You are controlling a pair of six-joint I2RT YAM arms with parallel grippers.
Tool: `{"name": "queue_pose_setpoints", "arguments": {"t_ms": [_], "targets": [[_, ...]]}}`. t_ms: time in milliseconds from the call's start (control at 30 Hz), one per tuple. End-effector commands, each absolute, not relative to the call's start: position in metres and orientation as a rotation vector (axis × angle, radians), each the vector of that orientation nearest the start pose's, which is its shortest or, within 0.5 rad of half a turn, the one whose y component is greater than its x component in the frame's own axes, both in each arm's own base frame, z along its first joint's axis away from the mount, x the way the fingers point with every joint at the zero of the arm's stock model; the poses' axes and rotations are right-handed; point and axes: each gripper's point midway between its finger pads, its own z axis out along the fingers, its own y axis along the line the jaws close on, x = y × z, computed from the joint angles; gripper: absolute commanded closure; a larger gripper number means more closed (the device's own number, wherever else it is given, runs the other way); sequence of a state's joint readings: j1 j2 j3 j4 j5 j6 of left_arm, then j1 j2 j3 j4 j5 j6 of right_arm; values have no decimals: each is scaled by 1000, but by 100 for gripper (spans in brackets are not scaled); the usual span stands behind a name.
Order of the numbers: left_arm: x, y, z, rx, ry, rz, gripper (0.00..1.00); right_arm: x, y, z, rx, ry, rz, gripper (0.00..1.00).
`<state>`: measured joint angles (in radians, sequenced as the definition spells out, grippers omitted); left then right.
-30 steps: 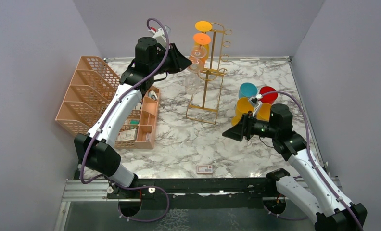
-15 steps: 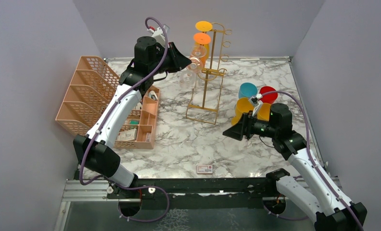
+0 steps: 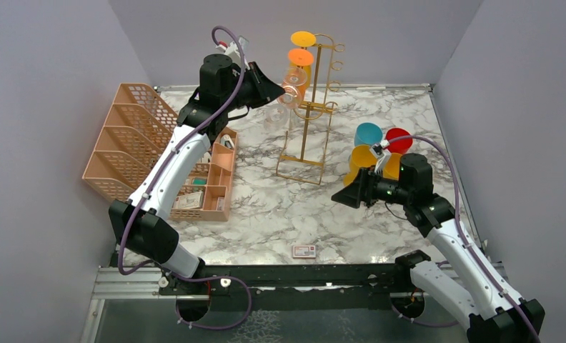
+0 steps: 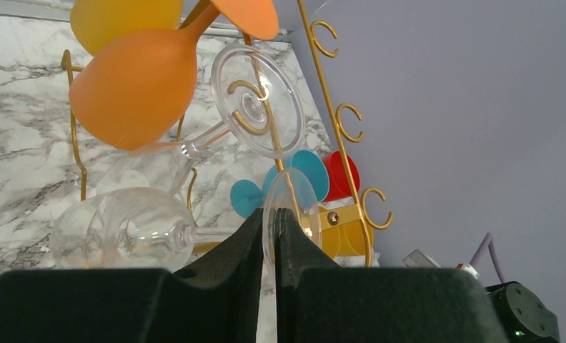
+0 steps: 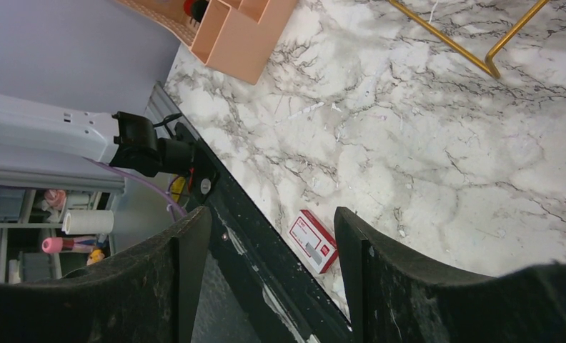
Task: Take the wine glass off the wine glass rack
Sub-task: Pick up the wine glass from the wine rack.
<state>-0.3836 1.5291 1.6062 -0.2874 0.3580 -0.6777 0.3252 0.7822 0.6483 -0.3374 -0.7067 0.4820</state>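
Note:
The gold wire wine glass rack [image 3: 316, 107] stands at the back of the table; its post and curled hooks [image 4: 337, 121] show in the left wrist view. A yellow glass, an orange wine glass [image 4: 133, 89] and a clear one [image 4: 255, 100] hang on it. My left gripper [image 3: 284, 90] [image 4: 269, 218] is shut on the round foot of another clear wine glass [image 4: 116, 229], whose stem and bowl hang down. That foot is right against the rack's wire. My right gripper [image 3: 339, 200] [image 5: 273, 221] hangs open over the table's front, holding nothing.
A peach mesh organiser [image 3: 137, 143] fills the left side. Teal, red and yellow glasses [image 3: 376, 146] lie grouped at the right, behind my right arm. A small red and white box [image 3: 304, 251] [image 5: 313, 241] lies by the front edge.
My left gripper has closed on the clear glass's foot and risen slightly. The glass's bowl has swung a little up and to the left. The right arm has stayed still.

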Motion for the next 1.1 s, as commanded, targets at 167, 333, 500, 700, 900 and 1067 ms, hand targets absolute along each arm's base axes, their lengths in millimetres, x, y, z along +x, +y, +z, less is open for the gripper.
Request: {"name": "queue_pose_setpoints", "arguments": {"t_ms": [167,333,500,700,900,1067], "targets": [[394,-247,425,-45,1767,-1093,100,190,197,214,-315,2094,1191,33],[394,-243,441,-85,1692,-1123,100,189,197,213,-314,2097,1193,33],[397,-240,445,-108,1674,-1131,100,189,197,211,-317,2101,1190,33],[397,-239,441,-129,1665,-1149,100,188,198,212,-321,2097,1196,33],[398,-233,440,-147,1667,-1122,100,188,198,211,-321,2099,1193,33],[398,-227,436,-159,1664,-1112,100,188,197,211,-318,2101,1192,33]]}}
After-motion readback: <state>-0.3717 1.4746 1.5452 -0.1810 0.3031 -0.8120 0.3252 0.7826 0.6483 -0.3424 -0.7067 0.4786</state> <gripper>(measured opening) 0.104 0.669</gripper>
